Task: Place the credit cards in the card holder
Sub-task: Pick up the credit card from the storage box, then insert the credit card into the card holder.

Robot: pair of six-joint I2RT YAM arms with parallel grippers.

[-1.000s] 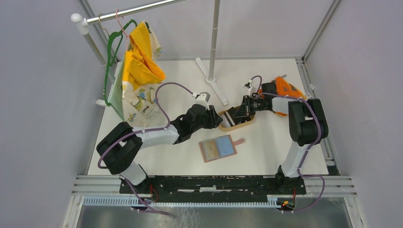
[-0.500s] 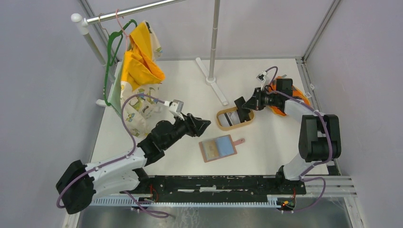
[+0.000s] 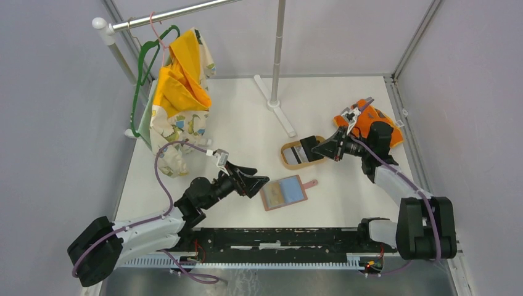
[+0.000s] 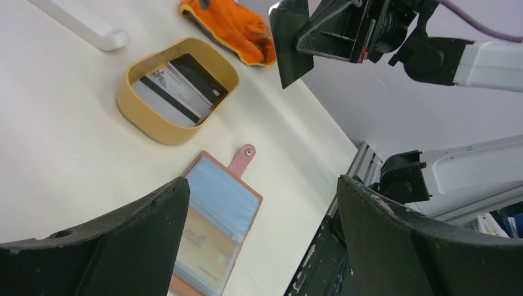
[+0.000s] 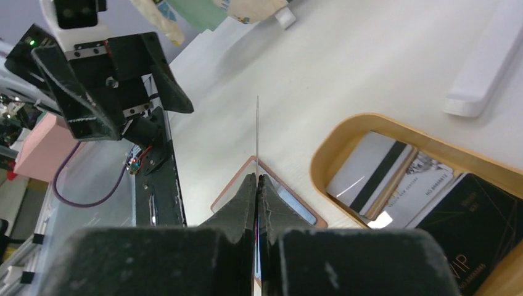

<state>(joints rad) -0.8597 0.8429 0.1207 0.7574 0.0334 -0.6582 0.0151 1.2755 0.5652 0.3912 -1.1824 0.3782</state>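
a credit card (image 4: pixel 288 46) is seen only edge-on in the right wrist view, pinched by the closed jaws of the right gripper (image 5: pixel 257 177); its dark face is shown by the left wrist view. the left gripper (image 4: pixel 262 184) is held wide open beside the card holder (image 4: pixel 219 200), laid open near the tray (image 4: pixel 145 120) of other cards (image 4: pixel 182 83).

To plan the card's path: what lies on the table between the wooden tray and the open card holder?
Nothing; only bare table separates the tray from the card holder, clearest in the left wrist view.
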